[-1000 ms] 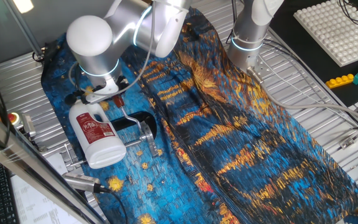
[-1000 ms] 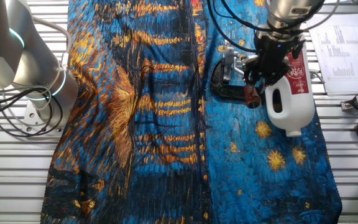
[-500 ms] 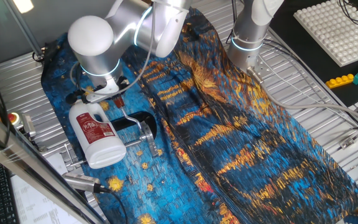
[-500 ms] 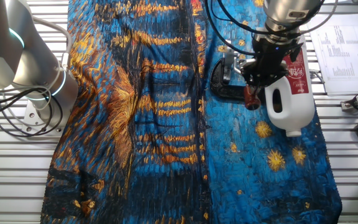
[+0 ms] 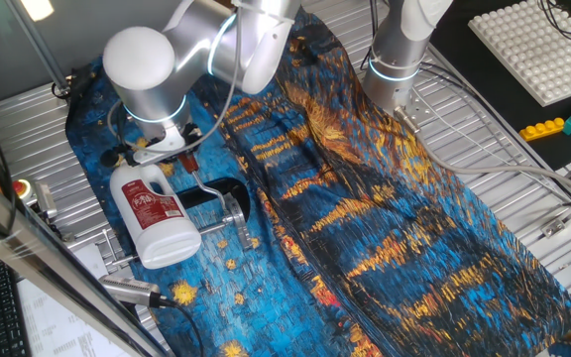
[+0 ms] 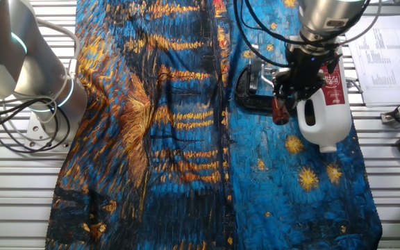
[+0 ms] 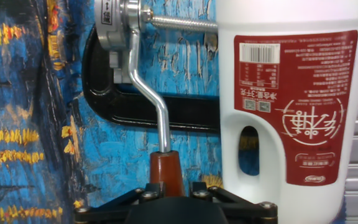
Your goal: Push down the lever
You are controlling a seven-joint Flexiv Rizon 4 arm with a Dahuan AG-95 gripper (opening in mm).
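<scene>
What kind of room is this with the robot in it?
Probably a robot lab or workshop. A robot arm works at a slotted metal table with cables, a painted cloth spread over it, and a clamp and bottle to practise on.

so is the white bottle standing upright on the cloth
No, the white bottle lies on its side on the cloth beside the black clamp.

Slatted metal table (image 5: 523, 213), blue-and-gold painted cloth (image 6: 158, 132) draped across, paper sheet (image 6: 384, 55) alongside

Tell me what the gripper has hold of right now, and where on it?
The gripper sits at the red cap end of the lever, with its fingers closed around it.
</scene>
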